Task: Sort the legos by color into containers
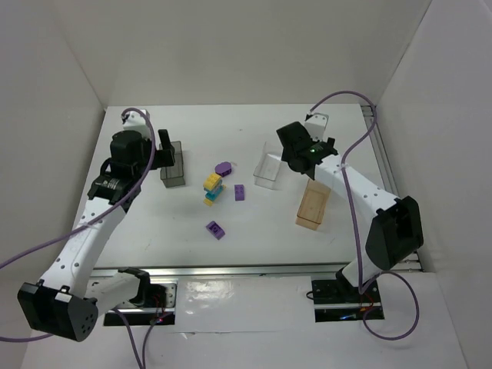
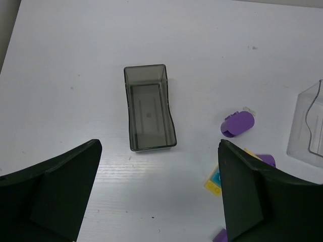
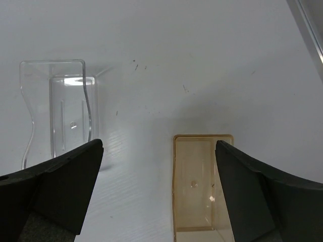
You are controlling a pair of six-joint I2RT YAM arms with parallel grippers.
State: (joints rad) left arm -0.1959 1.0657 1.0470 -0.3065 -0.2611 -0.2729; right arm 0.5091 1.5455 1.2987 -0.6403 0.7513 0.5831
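Your left gripper [image 2: 159, 144] and right gripper [image 3: 159, 143] both stand with jaws spread wide and nothing between them. The left faces the smoky grey bin [image 2: 149, 108]; the right faces the clear bin [image 3: 55, 111] and the amber bin [image 3: 202, 186]. All three bins look bare inside. The legos [image 1: 212, 183] lie in the middle of the table [image 1: 269, 231], between the grey bin on the left and the clear bin on the right. A rounded purple piece [image 1: 223, 167] is farthest, then a yellow-and-teal cluster [image 1: 211, 194] with a purple brick [image 1: 240, 192] just right of it, and a second purple brick [image 1: 215, 229] is nearest. Expect them to be light, rigid and slick. Pinch across flat side walls, and watch that the rounded one doesn't squirt out. The cluster may be clipped together, but the overhead view is too coarse to tell.
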